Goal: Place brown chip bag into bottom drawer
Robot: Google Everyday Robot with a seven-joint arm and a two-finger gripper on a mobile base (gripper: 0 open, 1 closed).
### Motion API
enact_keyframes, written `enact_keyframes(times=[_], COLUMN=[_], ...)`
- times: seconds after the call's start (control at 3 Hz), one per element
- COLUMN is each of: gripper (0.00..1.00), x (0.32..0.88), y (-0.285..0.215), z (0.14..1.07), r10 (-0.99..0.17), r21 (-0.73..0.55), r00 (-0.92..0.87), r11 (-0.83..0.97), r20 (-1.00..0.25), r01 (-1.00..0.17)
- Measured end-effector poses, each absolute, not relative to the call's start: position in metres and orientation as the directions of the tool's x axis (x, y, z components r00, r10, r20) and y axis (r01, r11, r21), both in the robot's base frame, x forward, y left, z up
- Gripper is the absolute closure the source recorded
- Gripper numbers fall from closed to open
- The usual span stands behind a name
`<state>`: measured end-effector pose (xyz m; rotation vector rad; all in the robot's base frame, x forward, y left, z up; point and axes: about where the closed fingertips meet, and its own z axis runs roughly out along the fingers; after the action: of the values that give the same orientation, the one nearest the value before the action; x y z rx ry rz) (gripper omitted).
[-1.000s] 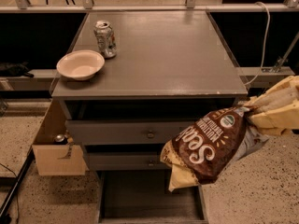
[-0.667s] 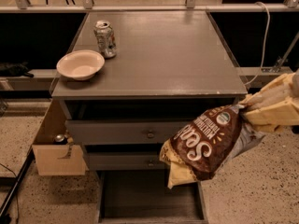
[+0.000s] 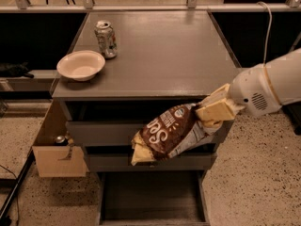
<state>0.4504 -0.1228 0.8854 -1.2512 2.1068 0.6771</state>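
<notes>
The brown chip bag (image 3: 165, 136) hangs in the air in front of the cabinet's two upper drawers, tilted, with its yellow crimped end low at the left. My gripper (image 3: 209, 114) comes in from the right and is shut on the bag's upper right end. The bottom drawer (image 3: 153, 202) is pulled out below the bag, a grey flat-bottomed tray with nothing in it. The bag is above the drawer, a little toward its back.
On the grey cabinet top (image 3: 169, 55) stand a silver soda can (image 3: 106, 39) and a white bowl (image 3: 81, 65) at the left. A cardboard box (image 3: 57, 149) sits on the floor left of the cabinet. A cable (image 3: 268, 27) hangs at the right.
The arm and the bag have moved left and down, so the bag now hangs more in front of the upper drawers' middle.
</notes>
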Motion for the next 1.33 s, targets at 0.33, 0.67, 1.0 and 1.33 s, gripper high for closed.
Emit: enact_keyframes(times=[0.33,0.67,1.0,1.33], gripper=[1.0,1.0,1.0,1.0], x=[0.47,0.478,0.479,0.482], y=[-0.13,-0.131,-0.13,-0.124], z=[0.874,0.879,0.876,0.861], r10=[-0.434,-0.416,-0.407,-0.347], r21=[0.172,0.153,0.158,0.197], r00=[-0.452,-0.444,-0.448,-0.47], r11=[0.546,0.57,0.574,0.596], r20=[-0.779,-0.793,-0.796,-0.812], r01=[-0.82,-0.807,-0.804,-0.779])
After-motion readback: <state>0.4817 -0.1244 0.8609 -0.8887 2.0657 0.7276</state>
